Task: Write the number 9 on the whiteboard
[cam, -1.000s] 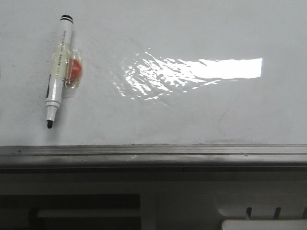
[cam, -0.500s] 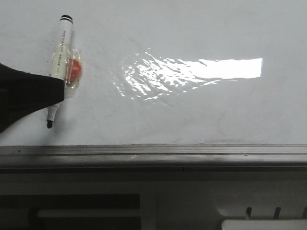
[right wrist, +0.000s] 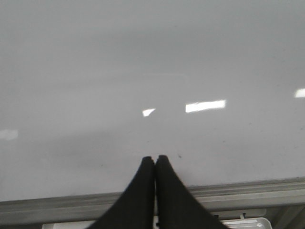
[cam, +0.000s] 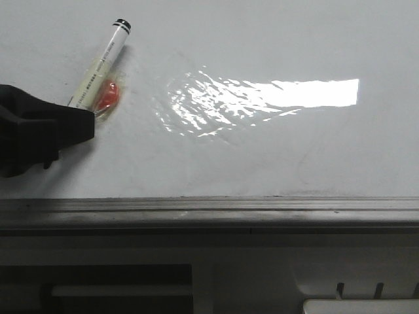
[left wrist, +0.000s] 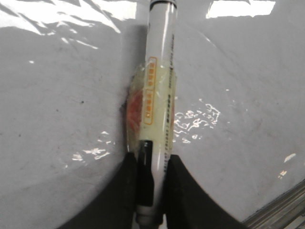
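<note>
Nearest, grey metal ledge (cam: 209, 212) along near edge of whiteboard (cam: 262, 163), dull and scuffed; pale equipment below it, partly in shadow

Beyond ledge, on board's left side: left fingers (cam: 85, 121), black, closed on lower barrel of marker pen (cam: 98, 65); writing tip just showing below them in front view. In left wrist view, left fingers (left wrist: 151, 191) pinched against both sides of marker pen (left wrist: 159, 95), barrel tight between them

Pen tilted, capped black end up and to the right, away from ledge. Yellowed tape wrapped round mid-barrel, fixing orange-red blob (cam: 108, 97) to pen's side; blob (left wrist: 134, 107) against board surface as far as can be told

Right fingers (right wrist: 155, 164) pressed together, nothing between them, poised over bare board (right wrist: 143, 71) just beyond ledge (right wrist: 228, 191); outside front view

Further out, centre to right: bright glare patch (cam: 262, 98), rippled at its left end. Faint curved smudge right of centre, below glare

No legible black line of number 9 on board in any view; surface carrying only faint marks and specks
</note>
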